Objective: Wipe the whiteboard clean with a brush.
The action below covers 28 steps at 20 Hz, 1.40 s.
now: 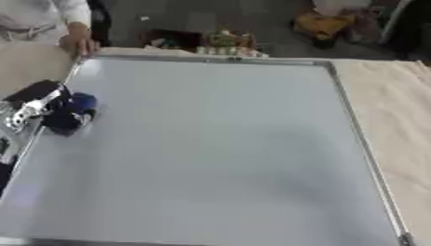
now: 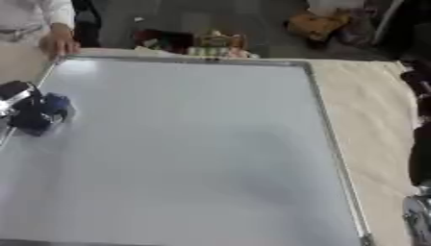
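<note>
Seemingly, a blue brush [image 1: 76, 111] is held in the curled fingers of the left hand [image 1: 38, 103] at the left edge of the whiteboard [image 1: 210, 149], and is judged light, soft-faced and best gripped across its back.

Beige table [image 1: 396, 110] beneath; person's hand [image 1: 78, 44] at far-left corner; floor clutter [image 1: 221, 42] beyond

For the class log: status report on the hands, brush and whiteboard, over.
Left robot hand shut on blue brush at whiteboard's left edge. Right robot hand at the right edge of view. A person's hand rests on the far-left corner.
</note>
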{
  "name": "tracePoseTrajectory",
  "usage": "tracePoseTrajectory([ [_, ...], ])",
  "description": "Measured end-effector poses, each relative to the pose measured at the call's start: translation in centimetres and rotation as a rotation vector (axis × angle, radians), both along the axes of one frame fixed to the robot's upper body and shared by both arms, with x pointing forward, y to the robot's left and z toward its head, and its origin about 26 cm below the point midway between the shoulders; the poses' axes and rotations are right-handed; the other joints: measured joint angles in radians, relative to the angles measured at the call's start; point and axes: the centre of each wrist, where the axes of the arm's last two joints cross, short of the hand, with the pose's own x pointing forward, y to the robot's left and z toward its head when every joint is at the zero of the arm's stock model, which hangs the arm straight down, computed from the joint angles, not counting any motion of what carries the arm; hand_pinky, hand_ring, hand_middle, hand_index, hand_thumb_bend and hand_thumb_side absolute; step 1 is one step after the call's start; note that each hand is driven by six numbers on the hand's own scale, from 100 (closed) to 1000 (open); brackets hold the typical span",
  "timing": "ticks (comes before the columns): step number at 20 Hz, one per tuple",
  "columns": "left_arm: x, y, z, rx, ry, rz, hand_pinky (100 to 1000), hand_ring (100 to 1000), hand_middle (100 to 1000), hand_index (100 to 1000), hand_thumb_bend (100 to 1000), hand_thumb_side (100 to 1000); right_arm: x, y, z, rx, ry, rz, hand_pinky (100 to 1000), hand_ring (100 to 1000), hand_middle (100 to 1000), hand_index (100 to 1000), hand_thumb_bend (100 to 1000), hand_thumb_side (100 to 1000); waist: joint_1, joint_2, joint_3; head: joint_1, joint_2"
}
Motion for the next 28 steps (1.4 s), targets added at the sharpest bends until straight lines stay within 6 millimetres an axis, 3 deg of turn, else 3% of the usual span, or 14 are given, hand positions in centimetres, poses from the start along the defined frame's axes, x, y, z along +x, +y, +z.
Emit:
tracePoseTrajectory([
  [1, 0.0, -0.2, 0.0, 0.006, 0.004, -0.013, 513, 345, 175, 213, 303, 365, 0.0, 0.0, 0.0, 0.0, 0.0, 0.0, 922, 904, 569, 865, 229, 831, 0.0, 0.0, 0.0, 0.0, 0.0],
  [3, 0.1, -0.9, 0.0, 0.019, 0.011, -0.043, 513, 346, 176, 213, 252, 336, 0.0, 0.0, 0.0, 0.0, 0.0, 0.0, 922, 904, 569, 865, 229, 830, 0.0, -0.001, 0.0, 0.001, 0.0],
  [14, 0.2, -4.5, 0.2, 0.065, 0.035, -0.2, 505, 334, 169, 215, 248, 346, 0.0, 0.0, 0.0, 0.0, 0.0, 0.001, 922, 904, 569, 865, 223, 821, 0.007, -0.001, -0.003, 0.002, 0.002],
  [19, 0.1, -6.1, 0.1, 0.059, 0.043, -0.255, 501, 324, 164, 216, 248, 351, 0.1, 0.1, 0.2, 0.001, -0.004, 0.004, 922, 903, 569, 864, 220, 823, 0.007, -0.001, -0.008, -0.007, 0.021],
  [28, 0.1, -6.7, 0.0, 0.046, 0.048, -0.252, 501, 325, 166, 216, 255, 348, 0.1, 0.1, 0.2, 0.006, -0.006, 0.009, 921, 902, 569, 864, 220, 823, 0.007, -0.001, -0.009, -0.011, 0.028],
])
